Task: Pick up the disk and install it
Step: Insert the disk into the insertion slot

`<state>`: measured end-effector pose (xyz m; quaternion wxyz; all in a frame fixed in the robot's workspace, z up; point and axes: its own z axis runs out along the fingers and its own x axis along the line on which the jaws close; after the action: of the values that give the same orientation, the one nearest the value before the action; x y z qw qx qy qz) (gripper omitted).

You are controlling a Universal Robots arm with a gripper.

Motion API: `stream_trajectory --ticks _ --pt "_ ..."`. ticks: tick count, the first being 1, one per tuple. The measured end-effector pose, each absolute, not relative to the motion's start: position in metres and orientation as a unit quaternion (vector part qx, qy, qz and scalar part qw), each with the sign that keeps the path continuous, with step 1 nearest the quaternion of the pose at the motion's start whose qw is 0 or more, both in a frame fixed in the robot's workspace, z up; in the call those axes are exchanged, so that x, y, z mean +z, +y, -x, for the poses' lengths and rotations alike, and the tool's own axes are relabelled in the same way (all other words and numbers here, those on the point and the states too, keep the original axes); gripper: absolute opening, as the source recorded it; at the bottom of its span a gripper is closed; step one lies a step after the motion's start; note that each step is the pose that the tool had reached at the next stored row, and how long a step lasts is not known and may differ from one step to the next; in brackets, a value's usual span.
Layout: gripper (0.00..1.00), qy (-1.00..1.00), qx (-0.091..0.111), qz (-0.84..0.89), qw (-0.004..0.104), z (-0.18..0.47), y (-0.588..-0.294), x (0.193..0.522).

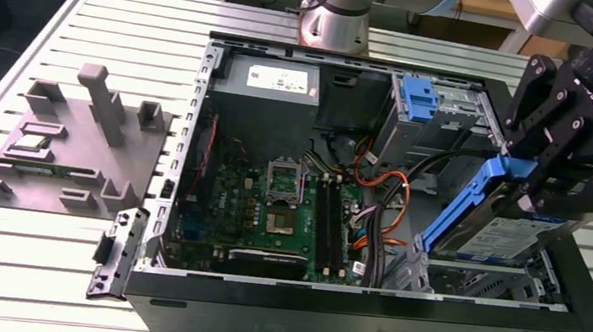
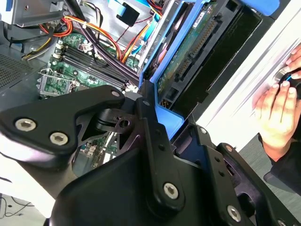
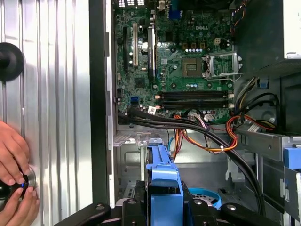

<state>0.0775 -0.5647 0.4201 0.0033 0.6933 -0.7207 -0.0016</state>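
In the exterior view my gripper (image 1: 531, 174) is shut on the upper end of the disk (image 1: 504, 232). The disk is a silver-grey drive with a white and blue label in a blue carrier. It hangs tilted, its lower end down inside the open computer case (image 1: 586, 295) at that view's right, over the drive bay. The second wrist view shows the disk's green underside and blue frame (image 2: 188, 52) between my black fingers (image 2: 150, 122). The first wrist view shows the blue carrier edge (image 3: 163, 181) above the case floor.
The motherboard (image 1: 269, 201) and orange and black cables (image 1: 383, 202) lie left of the disk. An upright blue latch on a grey cage (image 1: 420, 100) stands behind it. A grey fixture (image 1: 61, 146) sits on the table. A person's hands (image 3: 14, 162) rest on the table beside the case.
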Motion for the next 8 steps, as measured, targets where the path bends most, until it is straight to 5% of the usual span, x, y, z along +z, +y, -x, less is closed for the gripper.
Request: stream_trajectory --ticks 8 --pt "0.36 -0.721 -0.002 -0.693 0.003 -0.0776 -0.5647 0.4197"
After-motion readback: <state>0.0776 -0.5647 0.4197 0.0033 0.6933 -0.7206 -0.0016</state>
